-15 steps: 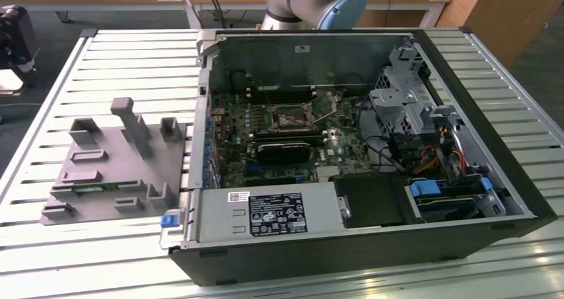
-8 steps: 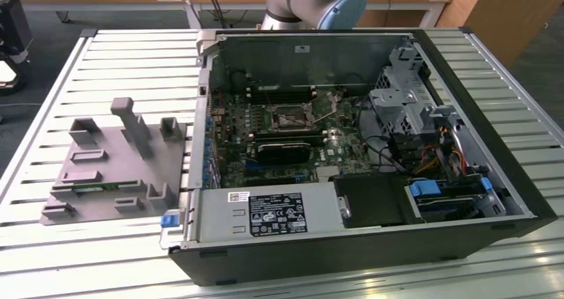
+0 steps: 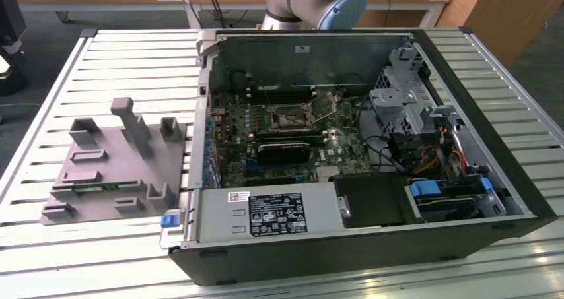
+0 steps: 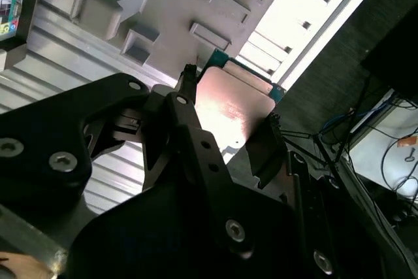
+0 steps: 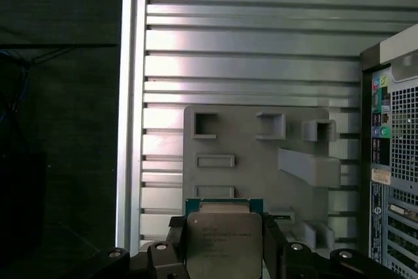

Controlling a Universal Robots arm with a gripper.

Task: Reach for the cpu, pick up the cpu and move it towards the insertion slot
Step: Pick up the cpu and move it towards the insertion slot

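In both wrist views my gripper [image 5: 224, 256] is shut on the cpu [image 5: 224, 243], a flat square chip with a silvery top and a green edge. One black finger [image 5: 175, 247] presses on each of two opposite sides. In the second wrist view the cpu [image 4: 234, 106] sits between the fingers of the gripper [image 4: 228, 119] and hangs above the grey plastic fixture [image 4: 163, 4]. The insertion slot [image 3: 288, 117] is a square dark socket with a metal frame, on the motherboard inside the open computer case.
The grey fixture [image 3: 105, 173] lies on the slatted metal table [image 3: 132, 55] at the exterior view's left, with a green memory stick [image 3: 97, 188] in it. The open computer case [image 3: 493, 134] holds a black block [image 3: 282, 150], cables and a power supply [image 3: 269, 213]. The arm's base [image 3: 317, 2] stands behind the case.
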